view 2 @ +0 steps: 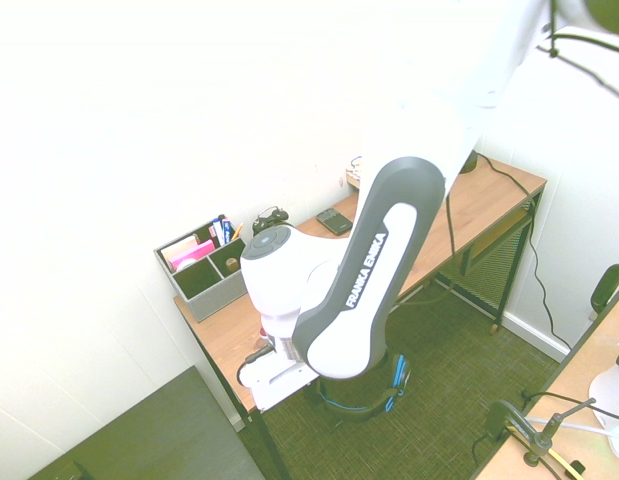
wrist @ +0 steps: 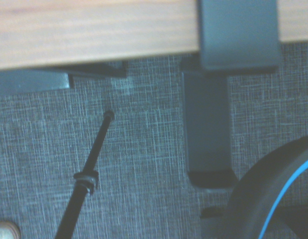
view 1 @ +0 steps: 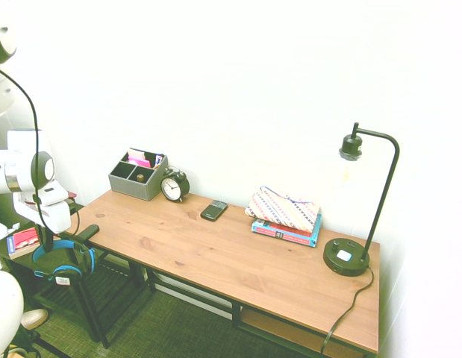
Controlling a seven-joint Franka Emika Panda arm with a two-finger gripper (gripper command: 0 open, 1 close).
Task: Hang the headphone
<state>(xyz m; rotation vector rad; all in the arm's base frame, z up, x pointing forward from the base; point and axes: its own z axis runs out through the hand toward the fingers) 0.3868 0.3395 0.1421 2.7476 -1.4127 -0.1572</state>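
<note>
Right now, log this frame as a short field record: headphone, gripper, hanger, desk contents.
headphone: blue headband, black cushions, hanging below the gripper off the desk's end, white label on one cup
gripper: pointing down, shut on the headband
hanger: black hook projecting from the desk edge, nothing on it yet; headband close beside it in the wrist view
desk: wooden top, black frame
on desk: grey organizer, alarm clock, black phone, patterned pouch on books, black lamp
task state: headphone not yet hung
</note>
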